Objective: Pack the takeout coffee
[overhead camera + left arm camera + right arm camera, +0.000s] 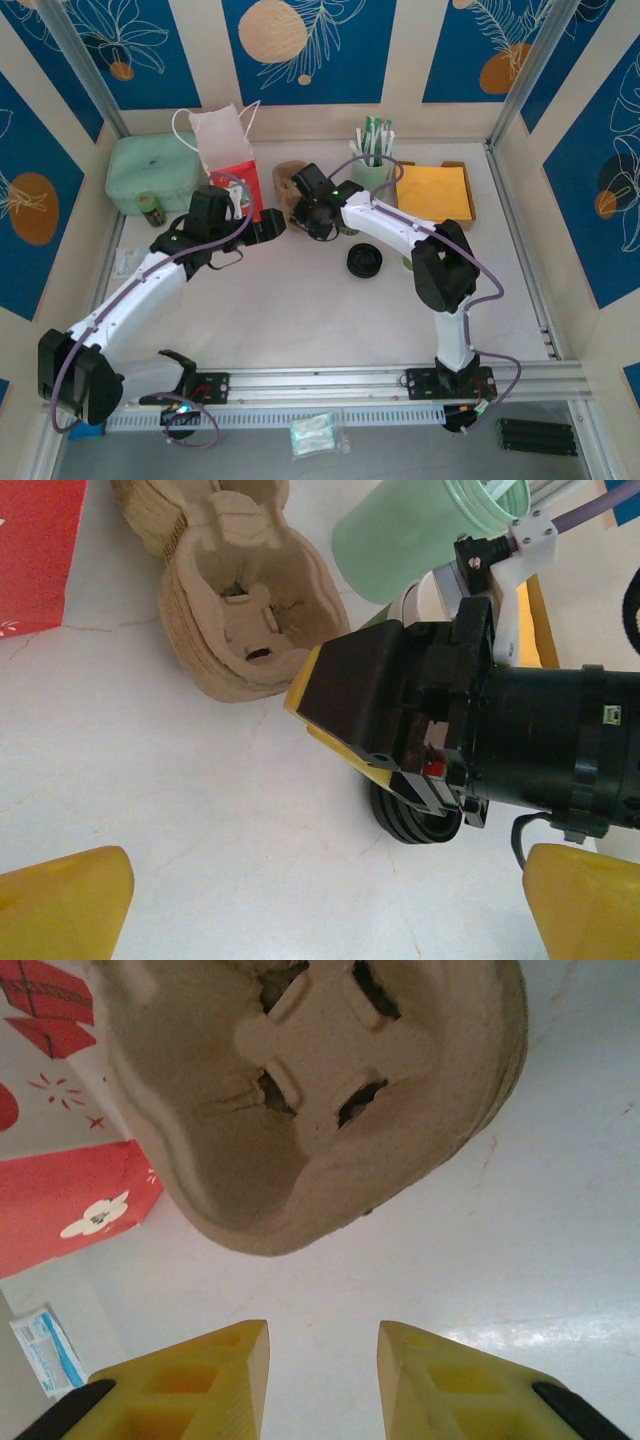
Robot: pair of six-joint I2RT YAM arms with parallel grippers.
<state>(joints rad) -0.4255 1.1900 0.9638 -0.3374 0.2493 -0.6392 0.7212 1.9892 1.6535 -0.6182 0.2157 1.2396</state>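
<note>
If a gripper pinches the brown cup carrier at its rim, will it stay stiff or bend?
Probably light and somewhat bendy: the carrier looks like thin moulded pulp with cut slots. Its rough surface should hardly slip. Pushed, it would likely slide on the smooth table, not roll.

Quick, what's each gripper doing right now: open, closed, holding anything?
Left gripper: open wide, empty.
Right gripper: partly open, nothing between its fingers, facing the pulp cup carrier.
</note>
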